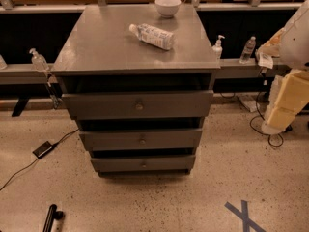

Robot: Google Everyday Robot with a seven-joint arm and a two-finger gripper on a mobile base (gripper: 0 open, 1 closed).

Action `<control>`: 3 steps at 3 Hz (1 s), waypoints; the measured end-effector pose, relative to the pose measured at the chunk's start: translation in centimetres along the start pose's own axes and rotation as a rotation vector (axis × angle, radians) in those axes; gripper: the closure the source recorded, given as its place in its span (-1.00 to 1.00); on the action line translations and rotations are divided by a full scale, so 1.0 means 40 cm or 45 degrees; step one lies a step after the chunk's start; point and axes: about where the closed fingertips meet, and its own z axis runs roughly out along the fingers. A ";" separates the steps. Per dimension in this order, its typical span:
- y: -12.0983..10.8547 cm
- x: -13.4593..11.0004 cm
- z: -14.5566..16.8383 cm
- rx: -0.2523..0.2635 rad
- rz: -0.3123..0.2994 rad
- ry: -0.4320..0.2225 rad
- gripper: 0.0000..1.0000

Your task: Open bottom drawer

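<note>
Bottom drawer: lowest, slimmest front on the grey cabinet, just above the floor, round knob at centre, dark gap above. Gripper at far right edge, low on the pale arm, well apart from the drawer; released or clenched, cannot tell. Bottle lies on the cabinet top.

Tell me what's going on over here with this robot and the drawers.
A one-armed robot is set to open the bottom drawer of a grey cabinet. Its pincer hangs at the right edge of the view, clear of the cabinet and touching nothing. The drawer's round knob is untouched, and the drawer does not look pulled out yet. A plastic bottle lies on its side on top, a white bowl behind it.
</note>
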 end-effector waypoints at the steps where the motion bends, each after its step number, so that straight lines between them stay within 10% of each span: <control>1: -0.005 -0.002 0.007 -0.002 0.005 0.000 -1.00; 3: -0.046 -0.025 0.204 -0.095 -0.010 -0.073 -1.00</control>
